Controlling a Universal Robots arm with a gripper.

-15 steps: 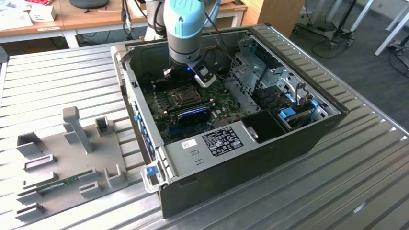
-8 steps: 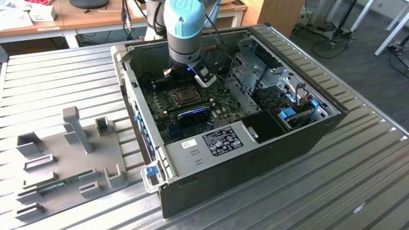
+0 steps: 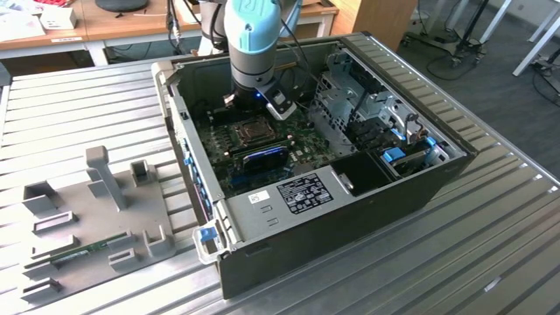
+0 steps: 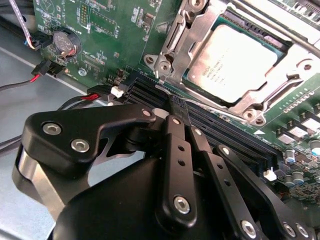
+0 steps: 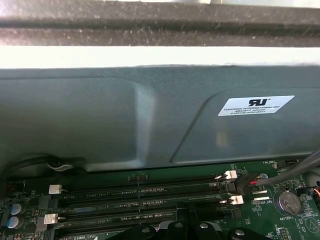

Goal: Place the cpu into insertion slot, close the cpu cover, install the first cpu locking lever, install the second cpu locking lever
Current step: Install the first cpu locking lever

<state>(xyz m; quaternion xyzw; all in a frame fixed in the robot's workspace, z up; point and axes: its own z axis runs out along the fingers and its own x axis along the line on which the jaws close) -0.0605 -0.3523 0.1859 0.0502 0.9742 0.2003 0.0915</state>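
Arm (image 3: 253, 39) drops straight down into the far end of the open computer case (image 3: 350, 216) on the bench (image 3: 88, 98). Gripper (image 4: 176, 107) fingers together, holding nothing, tips over the black memory slots (image 4: 150, 92) just beside the insertion slot (image 3: 254, 133). cpu (image 4: 232, 62) sits in the slot, cpu cover (image 4: 172, 40) down around its face.

A ribbed, pale metal bench (image 3: 490, 262) spreads across the exterior view. Beyond it stand light wooden desks (image 3: 114, 26) and a wooden panel (image 3: 376, 20) — and, toward the exterior view's right, dark grey floor (image 3: 499, 59) with loose cables (image 3: 453, 62) and white furniture legs (image 3: 538, 42). The light is soft and even.
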